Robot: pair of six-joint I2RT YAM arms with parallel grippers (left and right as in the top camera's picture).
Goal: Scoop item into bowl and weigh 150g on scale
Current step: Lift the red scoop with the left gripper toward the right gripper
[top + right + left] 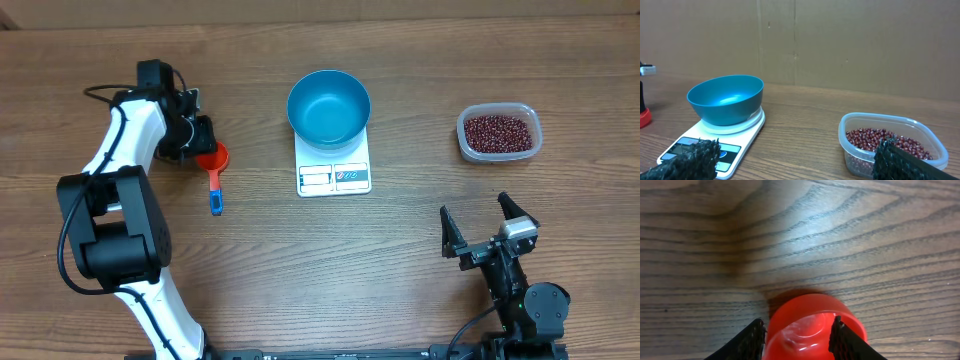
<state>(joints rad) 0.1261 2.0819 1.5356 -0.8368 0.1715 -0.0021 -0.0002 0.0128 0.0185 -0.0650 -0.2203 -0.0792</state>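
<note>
L tool (200, 143) is sitting at far L of the table (400, 250), fingers (752, 340) straddling the red cup of a scoop (213, 159): one finger just outside the rim, the other over the cup; can't tell whether it's actually pinching it; the blue handle (216, 197) is lying flat, pointing toward the near edge; in the centre, the blue bowl (329, 106) is standing upright on the white scale (334, 177), inside showing bare blue, display strip along the near edge; further R, well apart from the scale, a clear container (461, 133) is holding the beans (497, 132); R tool (473, 205) is hovering at front R, jaws spread wide, gripping nothing.
</note>
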